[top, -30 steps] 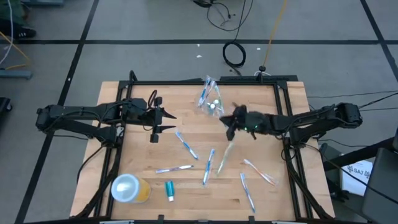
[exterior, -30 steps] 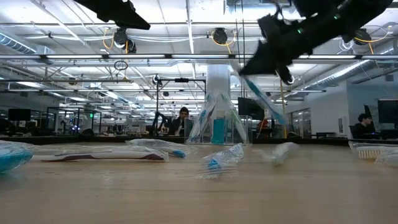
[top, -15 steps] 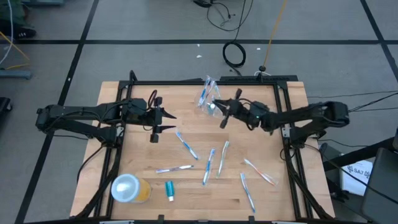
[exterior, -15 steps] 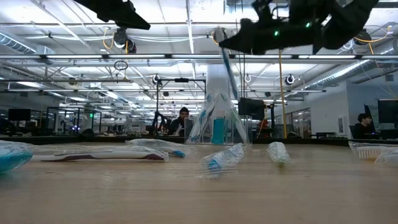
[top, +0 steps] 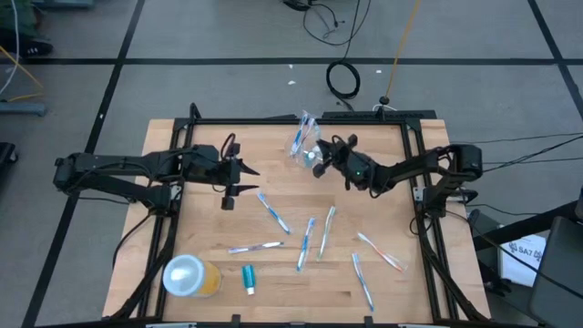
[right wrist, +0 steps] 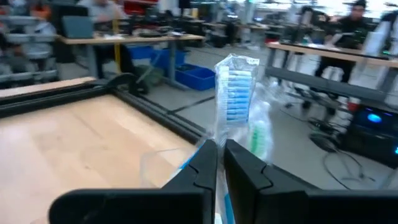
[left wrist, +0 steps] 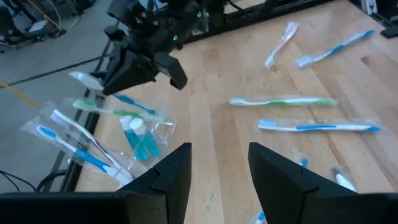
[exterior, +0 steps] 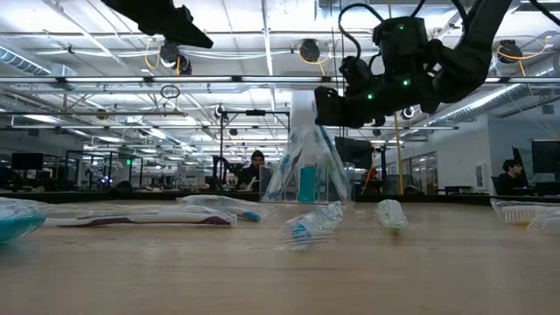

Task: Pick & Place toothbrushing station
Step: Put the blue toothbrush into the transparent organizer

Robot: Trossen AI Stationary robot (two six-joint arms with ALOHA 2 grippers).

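The clear cup stands upright at the table's far middle. It holds several wrapped toothbrushes and teal tubes, and it also shows in the low view. My right gripper hangs just right of the cup and above it, shut on a wrapped toothbrush. My left gripper is open and empty above the table's left middle. More toothbrushes lie flat on the wood, and one teal tube lies near the front. My right gripper pinches the wrapped toothbrush between its two fingers. The fingers hide which part of the handle they hold. They point nearly level from the table's right toward the cup. The wrapped head sticks out past the fingertips over the cup, clear of the table.
An orange-yellow cup with a white lid stands at the near left. Loose toothbrushes are scattered over the middle and near right. A black frame rail runs along the far edge behind the clear cup.
My right gripper has moved toward the table's far edge and left, to the clear cup, carrying the toothbrush. The toothbrush first slanted below the fingers, then hung nearly straight down. It now points out over the cup.
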